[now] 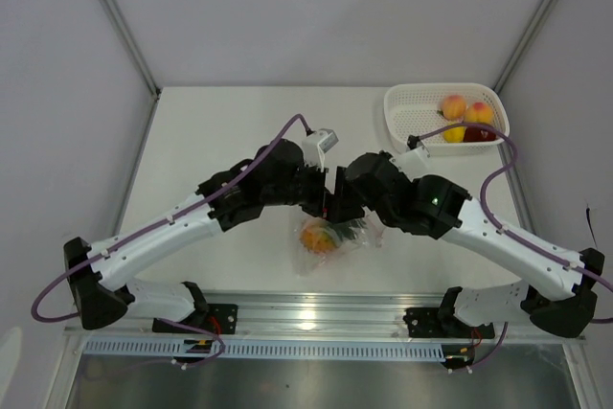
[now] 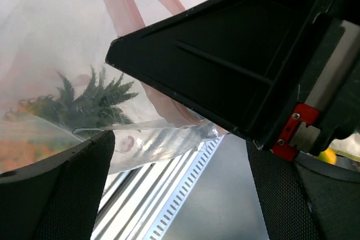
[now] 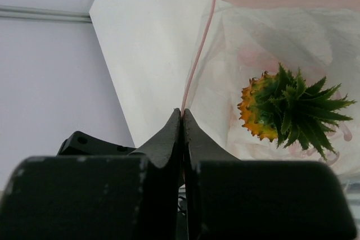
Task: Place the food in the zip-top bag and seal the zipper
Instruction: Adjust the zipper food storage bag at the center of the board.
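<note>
The clear zip-top bag [image 1: 335, 239] hangs low over the table's near middle with the orange pineapple [image 1: 318, 235] inside it. My right gripper [image 3: 183, 112] is shut on the pink-red zipper [image 3: 197, 60] at the bag's edge. The pineapple's green crown [image 3: 292, 111] shows through the plastic just right of it. My left gripper [image 2: 177, 155] is open, its fingers [image 2: 67, 184] wide apart, with a corner of the bag [image 2: 163, 136] just above the gap. Both grippers meet over the bag [image 1: 330, 203]. Two peaches [image 1: 453, 105], a yellow fruit [image 1: 454, 133] and a dark red apple [image 1: 479, 134] lie in the basket.
The white mesh basket [image 1: 402, 107] stands at the back right corner. An aluminium rail [image 1: 316, 308] runs along the table's near edge. Grey walls close in the table on the left, right and back.
</note>
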{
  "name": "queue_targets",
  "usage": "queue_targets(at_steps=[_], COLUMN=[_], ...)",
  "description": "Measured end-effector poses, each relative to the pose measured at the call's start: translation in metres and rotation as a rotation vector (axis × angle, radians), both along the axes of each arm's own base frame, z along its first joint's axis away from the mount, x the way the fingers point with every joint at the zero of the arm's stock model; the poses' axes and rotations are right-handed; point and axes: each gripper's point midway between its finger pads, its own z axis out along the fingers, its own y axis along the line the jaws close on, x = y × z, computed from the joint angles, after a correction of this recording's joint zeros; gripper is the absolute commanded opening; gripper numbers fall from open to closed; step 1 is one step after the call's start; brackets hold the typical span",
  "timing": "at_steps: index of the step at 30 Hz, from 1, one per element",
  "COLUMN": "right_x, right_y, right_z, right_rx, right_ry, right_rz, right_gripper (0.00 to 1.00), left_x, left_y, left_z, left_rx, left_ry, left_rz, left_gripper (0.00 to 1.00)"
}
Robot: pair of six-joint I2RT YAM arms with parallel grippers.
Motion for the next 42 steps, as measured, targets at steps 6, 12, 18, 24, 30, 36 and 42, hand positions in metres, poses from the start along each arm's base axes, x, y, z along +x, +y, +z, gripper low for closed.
queue_targets(at_steps=[6, 12, 18, 24, 30, 36, 42], right_x=[-0.001, 0.000, -0.006, -0.006, 0.006, 0.014, 0.016], right_y=[-0.005, -0.009, -0.015, -0.026, -0.049, -0.028, -0.013], right_z=[0.000, 0.002, 0.002, 0.011, -0.004, -0.031, -0.032], right_rx=[0.009, 0.058, 0.104, 0.089, 0.010, -0.101, -0.102], right_ry=[-0.016, -0.022, -0.028, -0.070, -0.078, -0.030, -0.012], right_rz=[-0.065, -0.137, -0.152, -0.092, -0.007, 0.168, 0.215], right_gripper=[0.00, 0.00, 0.00, 0.00, 0.00, 0.01, 0.00], left_x=[0.005, 0.019, 0.019, 0.013, 0.006, 0.002, 0.003], left_y=[-0.001, -0.001, -0.010, 0.005, 0.028, 0.039, 0.038], left_z=[-0.021, -0.032, -0.031, -0.042, -0.037, -0.027, -0.028], left_rx=[0.037, 0.025, -0.019, -0.048, -0.084, -0.100, -0.064], left_ry=[-0.063, -0.123, -0.168, -0.192, -0.221, -0.236, -0.237], left_rz=[0.048, 0.136, 0.154, 0.162, 0.190, 0.204, 0.196], left_gripper=[0.98, 0.98, 0.91, 0.84, 0.82, 0.81, 0.92])
